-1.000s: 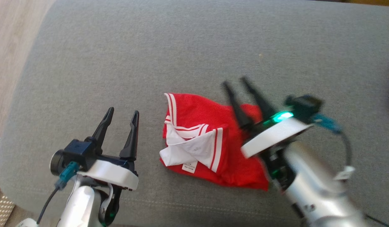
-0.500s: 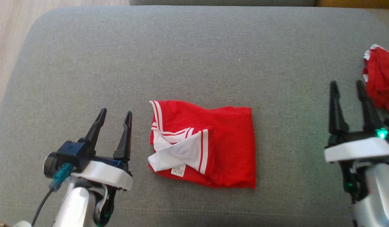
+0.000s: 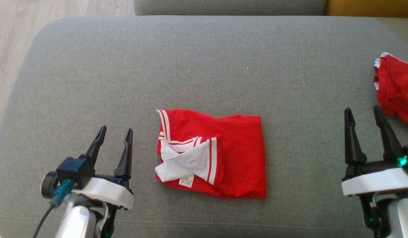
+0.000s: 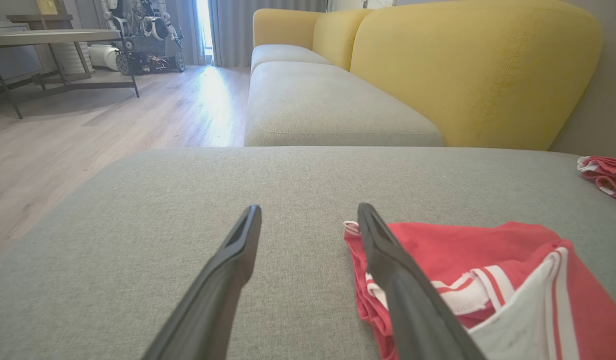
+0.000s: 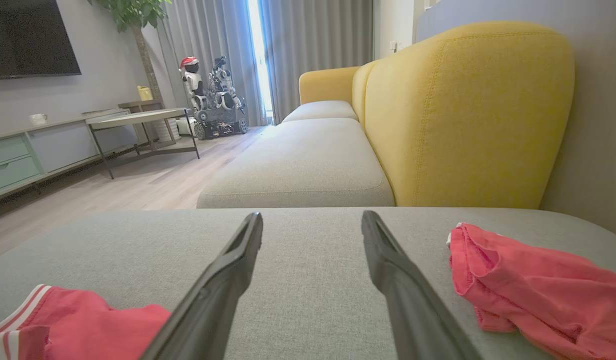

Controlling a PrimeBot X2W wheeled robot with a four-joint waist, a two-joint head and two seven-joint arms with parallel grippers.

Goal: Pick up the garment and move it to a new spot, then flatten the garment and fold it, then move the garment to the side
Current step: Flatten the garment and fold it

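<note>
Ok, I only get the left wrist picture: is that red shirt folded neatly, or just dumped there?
Observer: From the head view, the red garment lies folded into a rough rectangle.
Operator: And the other pincer?
Observer: The right pincer stands open and empty, well off to that garment's right, close to a second red garment but apart from it.
Operator: Anything else in the room?
Observer: The right wrist view shows a dark screen on the wall.
</note>
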